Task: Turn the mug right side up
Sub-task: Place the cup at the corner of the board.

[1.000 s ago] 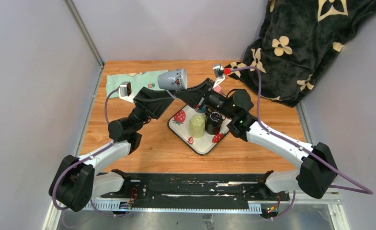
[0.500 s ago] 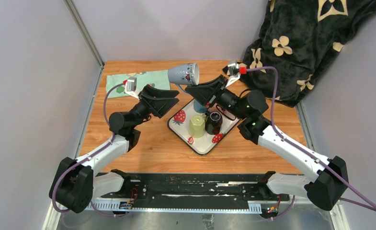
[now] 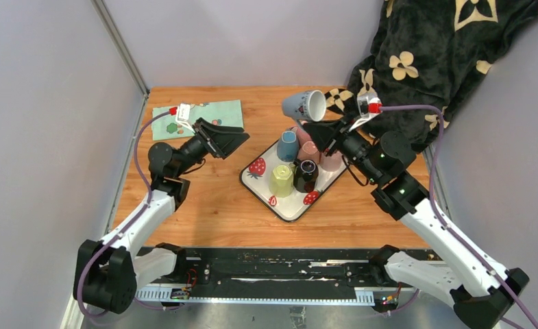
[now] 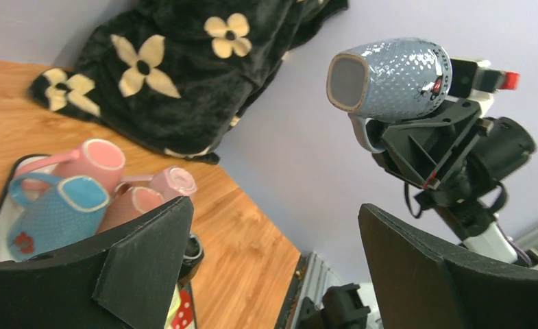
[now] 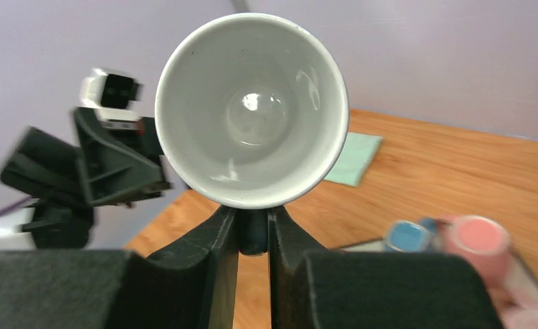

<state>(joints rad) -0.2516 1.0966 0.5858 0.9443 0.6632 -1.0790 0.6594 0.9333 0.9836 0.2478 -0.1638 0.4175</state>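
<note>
Right pincer (image 5: pixel 252 223) is pinching the mug (image 5: pixel 252 110) by its handle (image 5: pixel 253 241), aloft
Mug is risking swivelling loose onto cups (image 3: pixel 288 145) below; left pincer (image 4: pixel 273 240) is standing spread

Grey dimpled mug (image 3: pixel 304 105), on its side, aloft above table

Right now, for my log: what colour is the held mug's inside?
White inside the mug; right wrist view.
</note>
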